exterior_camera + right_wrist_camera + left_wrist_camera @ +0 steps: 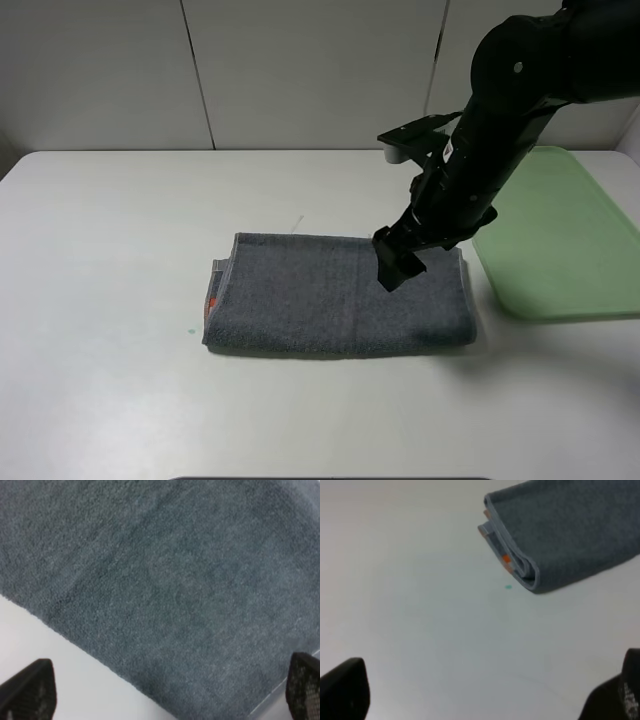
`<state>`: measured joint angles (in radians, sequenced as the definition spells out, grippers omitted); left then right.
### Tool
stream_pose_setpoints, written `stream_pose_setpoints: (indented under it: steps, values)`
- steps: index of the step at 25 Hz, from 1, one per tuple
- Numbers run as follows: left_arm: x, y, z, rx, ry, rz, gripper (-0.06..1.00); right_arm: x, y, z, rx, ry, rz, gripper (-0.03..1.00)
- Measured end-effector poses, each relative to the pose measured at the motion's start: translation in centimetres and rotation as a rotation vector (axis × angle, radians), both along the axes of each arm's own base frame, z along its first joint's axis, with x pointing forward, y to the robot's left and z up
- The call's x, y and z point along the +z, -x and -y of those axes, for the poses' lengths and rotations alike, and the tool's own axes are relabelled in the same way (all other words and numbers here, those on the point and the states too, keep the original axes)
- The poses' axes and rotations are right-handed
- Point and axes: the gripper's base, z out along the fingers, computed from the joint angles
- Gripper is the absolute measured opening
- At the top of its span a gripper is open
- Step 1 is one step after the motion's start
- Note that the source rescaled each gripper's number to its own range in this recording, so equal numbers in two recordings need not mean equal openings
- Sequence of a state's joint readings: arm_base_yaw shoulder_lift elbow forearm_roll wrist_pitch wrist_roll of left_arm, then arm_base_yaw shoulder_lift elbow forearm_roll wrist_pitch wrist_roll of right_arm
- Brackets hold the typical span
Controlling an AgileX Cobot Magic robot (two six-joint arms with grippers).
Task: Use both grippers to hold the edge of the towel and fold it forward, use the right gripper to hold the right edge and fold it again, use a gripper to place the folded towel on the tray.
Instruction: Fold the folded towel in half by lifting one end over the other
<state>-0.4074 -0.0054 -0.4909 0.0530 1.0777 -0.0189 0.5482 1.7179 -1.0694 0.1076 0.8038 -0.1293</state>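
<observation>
A grey towel (320, 300) lies folded in a long rectangle on the white table, with an orange tag at its left end. My right gripper (398, 265) hangs just above the towel's right part. In the right wrist view its fingertips (30, 690) stand wide apart, open and empty, over the grey cloth (175, 580). My left gripper (485, 700) is open and empty, back from the towel's left end (570, 530), where the layered edges and the orange tag show. The left gripper does not show in the high view. A light green tray (560, 235) lies to the right of the towel.
The white table (100, 300) runs wide to the left of and in front of the towel. A white panelled wall (300, 70) stands behind the table. A small teal speck (508, 586) marks the table near the towel's left end.
</observation>
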Motion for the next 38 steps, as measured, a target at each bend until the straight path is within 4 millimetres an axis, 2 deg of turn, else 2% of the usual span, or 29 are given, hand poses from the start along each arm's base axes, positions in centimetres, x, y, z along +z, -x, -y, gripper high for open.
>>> stream_pose_setpoints:
  steps: [12,18,32,38]
  values:
    - [0.0,0.2,0.1,0.314,0.001,0.0,1.0,0.1,-0.5,-0.2,-0.204,-0.057,0.021,1.0]
    - [0.0,0.2,0.2,0.388,0.001,0.0,1.0,0.1,-1.2,-0.2,-0.327,-0.097,0.062,1.0]
    - [0.0,0.2,0.2,0.392,0.001,0.001,1.0,-5.6,-2.9,0.7,-0.479,-0.007,-0.053,1.0]
    - [0.0,0.2,0.2,0.392,0.001,0.001,1.0,-6.9,-3.4,1.3,-0.504,0.01,-0.073,1.0]
